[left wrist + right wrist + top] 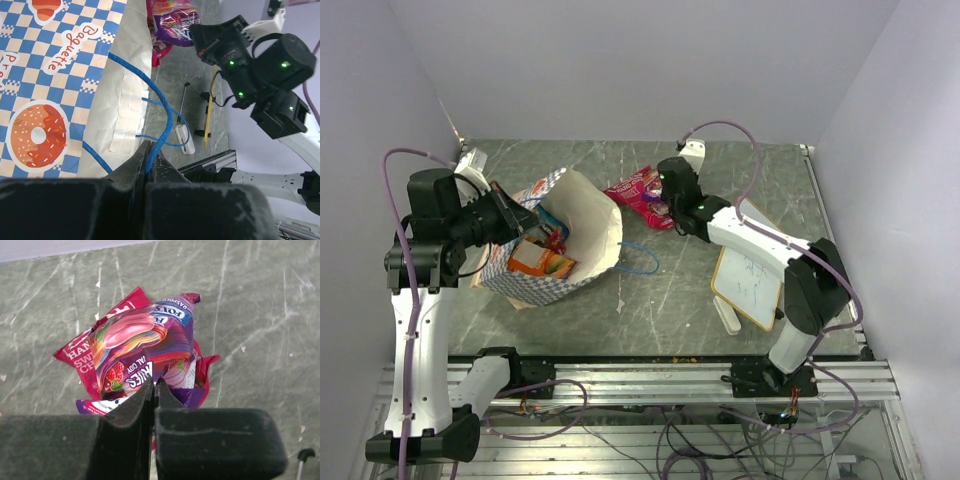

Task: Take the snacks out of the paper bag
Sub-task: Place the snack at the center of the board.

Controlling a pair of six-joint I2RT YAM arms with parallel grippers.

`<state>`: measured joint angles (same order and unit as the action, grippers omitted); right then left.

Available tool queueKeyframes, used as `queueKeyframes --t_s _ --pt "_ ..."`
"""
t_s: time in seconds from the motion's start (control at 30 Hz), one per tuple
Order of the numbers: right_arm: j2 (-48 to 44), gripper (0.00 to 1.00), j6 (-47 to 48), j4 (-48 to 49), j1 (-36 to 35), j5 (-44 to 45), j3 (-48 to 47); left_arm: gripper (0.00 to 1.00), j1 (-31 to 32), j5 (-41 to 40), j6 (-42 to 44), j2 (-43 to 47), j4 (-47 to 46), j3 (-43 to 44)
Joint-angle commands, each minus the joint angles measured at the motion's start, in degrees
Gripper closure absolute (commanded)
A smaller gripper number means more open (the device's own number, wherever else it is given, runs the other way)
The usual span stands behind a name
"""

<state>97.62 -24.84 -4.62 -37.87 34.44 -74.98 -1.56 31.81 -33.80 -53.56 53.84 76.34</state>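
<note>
Grey table (680,300) | left gripper (149,157) pinches bag handle (161,97) | right gripper (154,390) clamps purple packet (145,345)

Left arm reaches inward, left gripper (150,150) pinched on the blue string handle (165,107); right arm stretches forward, right gripper (154,385) clamped on the purple packet (145,340).

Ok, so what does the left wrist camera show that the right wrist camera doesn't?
Only left wrist: the paper bag with its checkered outside, its blue string handle pinched in the shut left gripper, and the right arm. Only right wrist: the right gripper shut on the purple packet, with the white lettering of the red packet beneath it. Both: the purple packet and the grey table.
</note>
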Motion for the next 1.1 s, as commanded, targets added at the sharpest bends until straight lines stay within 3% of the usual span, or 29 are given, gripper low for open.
queueKeyframes --t_s 0.0,0.17,0.33,0.47,0.67,0.77,0.9,1.07 --pt "4.0 1.00 -11.9 -1.2 -0.3 12.3 -2.8 0.93 0.1 3.1 -2.1 1.3 -1.2 -0.5" --pt "8.9 1.00 -26.5 -11.0 -0.7 16.7 -5.3 0.93 0.0 2.8 -3.1 1.5 -0.4 0.2" --pt "13.3 1.00 -30.9 -8.5 -1.8 13.6 -2.7 0.93 0.1 2.5 -5.5 3.2 -0.9 -1.2" --pt "16.3 1.00 -37.1 -15.0 -4.6 12.4 -4.5 0.93 0.0 2.3 -7.4 5.0 -1.5 -3.0" --pt "16.9 0.94 -39.4 -13.7 -1.9 6.2 0.3 0.93 0.1 1.4 -8.0 6.6 -0.9 -3.4" --pt "15.8 0.91 -35.8 -12.2 -1.6 4.6 1.3 0.93 0.1 1.2 -7.7 6.7 -0.8 -3.2" --pt "8.9 0.75 -28.9 -8.2 -1.6 -1.7 5.6 0.93 0.1 0.8 -7.4 6.3 -1.1 -2.4" --pt "-3.9 0.34 -15.4 -9.6 -1.3 -7.7 7.8 0.93 0.1 -0.3 -6.2 5.8 -1.2 -1.2"
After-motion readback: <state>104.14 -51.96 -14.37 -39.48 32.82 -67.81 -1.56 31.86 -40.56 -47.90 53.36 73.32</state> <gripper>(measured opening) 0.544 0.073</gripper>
